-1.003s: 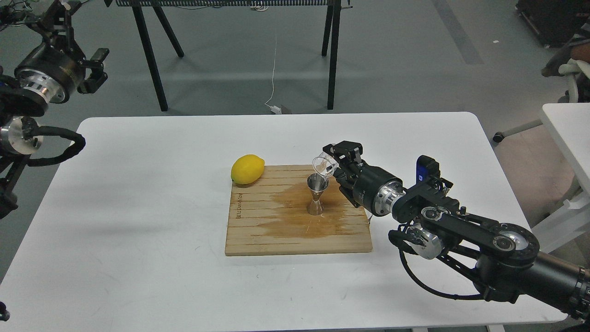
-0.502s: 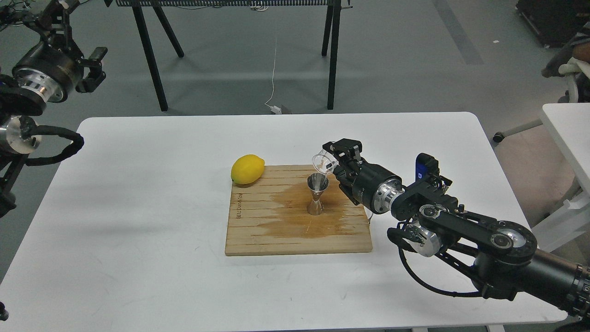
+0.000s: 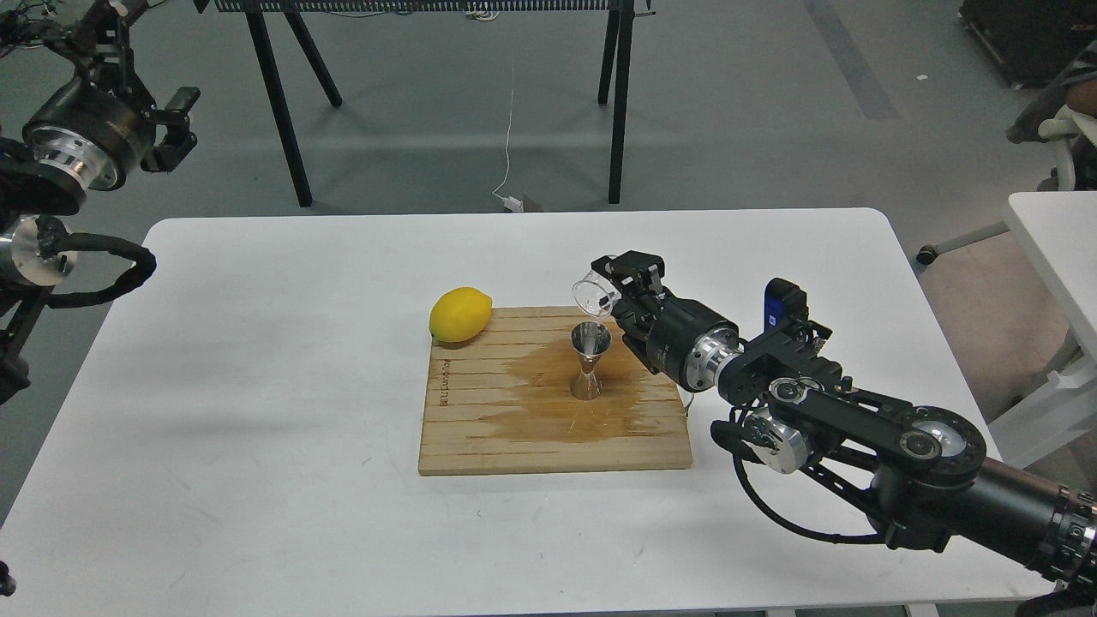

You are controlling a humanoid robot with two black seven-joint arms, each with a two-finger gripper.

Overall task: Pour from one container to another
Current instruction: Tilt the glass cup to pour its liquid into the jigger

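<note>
A small clear glass cup [image 3: 594, 294] is tipped on its side, mouth facing left and down, just above and slightly left of the steel jigger's top. My right gripper [image 3: 615, 290] is shut on the cup. The shiny hourglass-shaped jigger [image 3: 590, 361] stands upright on the wooden board [image 3: 480, 428], in the middle of a dark wet stain. My left gripper [image 3: 176, 124] hangs high at the far left, off the table, with its fingers apart and nothing between them.
A yellow lemon [image 3: 460, 314] lies at the board's back left corner. The white table [image 3: 257, 386] carries the board. Black trestle legs [image 3: 283, 111] stand on the floor behind, and another white table [image 3: 1058, 248] is at the right edge.
My right gripper has moved the cup only very slightly, keeping it tipped just above the jigger's rim. The left arm has barely moved.
</note>
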